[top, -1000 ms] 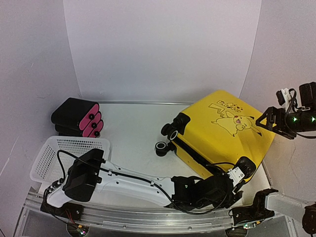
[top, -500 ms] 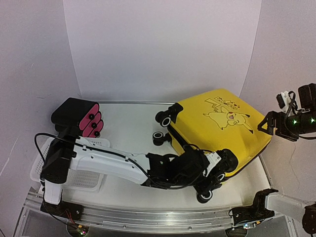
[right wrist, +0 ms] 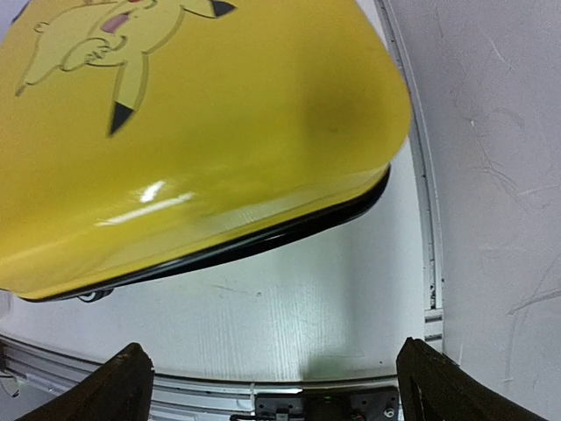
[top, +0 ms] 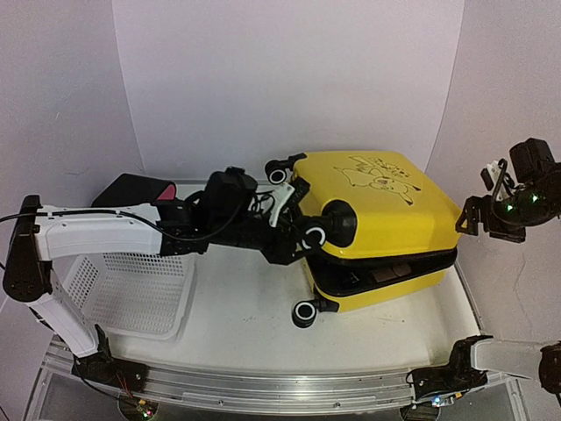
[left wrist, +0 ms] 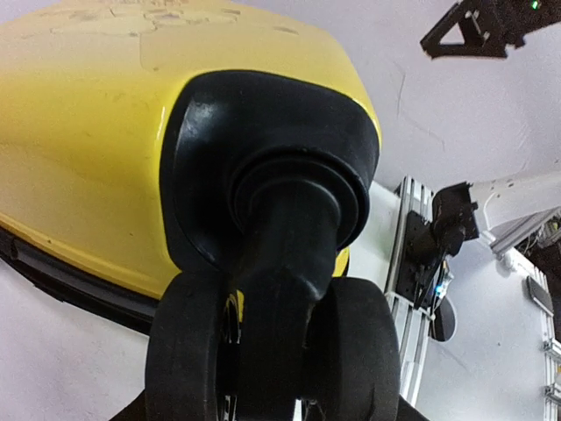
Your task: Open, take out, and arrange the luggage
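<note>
The yellow suitcase (top: 386, 215) is at the right of the table, cartoon lid partly lifted, with an open dark gap (top: 386, 270) between its shells. My left gripper (top: 298, 232) reaches in from the left and is shut on the suitcase's near-left corner wheel (top: 317, 235). That black double wheel (left wrist: 351, 351) fills the bottom of the left wrist view and hides my fingers. My right gripper (top: 489, 215) is open and empty, raised by the right wall beyond the suitcase's right end. The right wrist view looks down on the lid (right wrist: 193, 132) with both fingertips (right wrist: 123, 386) spread wide.
A white mesh basket (top: 131, 289) stands at the near left. A black case with pink ends (top: 145, 189) sits at the back left, partly behind my left arm. White walls close the back and sides. A metal rail (top: 263, 386) runs along the near edge.
My left arm has swung from the near edge up toward the back left, pulling the wheel with it. The suitcase has turned and shifted left. The basket is uncovered. The right gripper has barely moved.
</note>
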`<action>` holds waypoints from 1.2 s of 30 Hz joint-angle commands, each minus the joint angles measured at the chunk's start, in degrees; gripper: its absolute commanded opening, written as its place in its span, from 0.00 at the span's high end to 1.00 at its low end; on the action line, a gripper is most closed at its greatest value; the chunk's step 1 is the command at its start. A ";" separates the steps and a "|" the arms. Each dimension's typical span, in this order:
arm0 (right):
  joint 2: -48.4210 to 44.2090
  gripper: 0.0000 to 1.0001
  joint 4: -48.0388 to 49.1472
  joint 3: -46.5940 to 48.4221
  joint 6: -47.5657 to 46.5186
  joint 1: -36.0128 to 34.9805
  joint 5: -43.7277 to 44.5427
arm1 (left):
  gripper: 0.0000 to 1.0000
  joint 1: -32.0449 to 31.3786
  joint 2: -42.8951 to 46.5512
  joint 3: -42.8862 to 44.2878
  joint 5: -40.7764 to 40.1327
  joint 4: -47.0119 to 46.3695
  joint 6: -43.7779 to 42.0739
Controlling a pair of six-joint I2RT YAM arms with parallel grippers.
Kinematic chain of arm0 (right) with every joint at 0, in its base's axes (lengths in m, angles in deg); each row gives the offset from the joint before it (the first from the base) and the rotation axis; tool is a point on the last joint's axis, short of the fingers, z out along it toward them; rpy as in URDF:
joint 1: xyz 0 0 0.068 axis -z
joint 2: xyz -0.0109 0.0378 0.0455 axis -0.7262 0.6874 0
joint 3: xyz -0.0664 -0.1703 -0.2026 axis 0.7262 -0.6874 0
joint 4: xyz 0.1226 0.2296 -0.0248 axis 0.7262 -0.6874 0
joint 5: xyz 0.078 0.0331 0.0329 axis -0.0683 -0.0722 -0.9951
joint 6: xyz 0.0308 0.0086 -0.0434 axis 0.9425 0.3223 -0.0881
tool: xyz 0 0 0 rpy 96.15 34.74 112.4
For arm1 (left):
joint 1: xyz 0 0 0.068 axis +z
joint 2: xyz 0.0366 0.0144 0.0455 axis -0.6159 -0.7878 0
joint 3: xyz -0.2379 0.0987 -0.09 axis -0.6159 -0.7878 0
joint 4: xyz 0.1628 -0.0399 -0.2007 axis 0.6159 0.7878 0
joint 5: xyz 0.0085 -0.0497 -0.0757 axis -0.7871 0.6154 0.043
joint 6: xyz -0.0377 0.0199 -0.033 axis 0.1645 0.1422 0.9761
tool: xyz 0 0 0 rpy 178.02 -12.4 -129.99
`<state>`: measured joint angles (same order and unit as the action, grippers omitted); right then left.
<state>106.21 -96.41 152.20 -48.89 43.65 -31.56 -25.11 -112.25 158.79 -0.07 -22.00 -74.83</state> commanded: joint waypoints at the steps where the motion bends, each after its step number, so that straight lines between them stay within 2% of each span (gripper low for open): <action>1: 2.26 0.02 -0.59 5.20 -1.33 0.02 10.70 | 1.00 7.32 9.21 0.39 -6.54 -5.33 5.67; 6: 6.21 0.02 -3.86 11.97 -0.98 0.02 20.60 | 1.00 13.90 8.85 5.17 -1.66 -5.13 10.15; 10: 10.54 0.02 -3.72 12.54 -1.17 0.66 26.64 | 1.00 17.98 6.22 11.25 -1.16 -5.13 13.00; 13: 14.29 0.02 -2.00 13.10 0.57 2.49 21.27 | 1.00 19.91 2.75 17.00 -0.14 -5.21 16.46; 17: 15.13 0.02 4.47 9.83 3.74 9.48 9.94 | 1.00 20.85 -1.59 24.06 -0.07 -5.17 18.81; 19: 13.77 0.02 9.71 6.29 4.03 12.51 1.38 | 1.00 21.31 -2.91 26.40 -0.14 -5.22 19.35; 23: 12.23 0.02 25.07 -2.23 2.72 13.05 -11.07 | 1.00 21.90 -4.78 30.10 0.51 -5.22 19.40; 28: 17.23 0.02 47.15 -7.02 6.23 13.00 -23.95 | 1.00 22.37 -5.85 31.67 1.41 -5.22 20.29; 31: 22.22 0.02 64.56 -7.98 11.73 13.02 -27.92 | 1.00 22.44 -6.18 32.06 1.52 -5.22 20.85; 36: 34.71 0.08 79.42 -1.33 14.93 12.69 -27.40 | 1.00 22.69 -6.73 33.13 1.51 -5.22 21.64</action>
<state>134.79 -38.03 145.86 -38.07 56.59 -55.52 -4.24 -119.66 186.65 7.45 -24.50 -54.57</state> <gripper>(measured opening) 0.940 0.497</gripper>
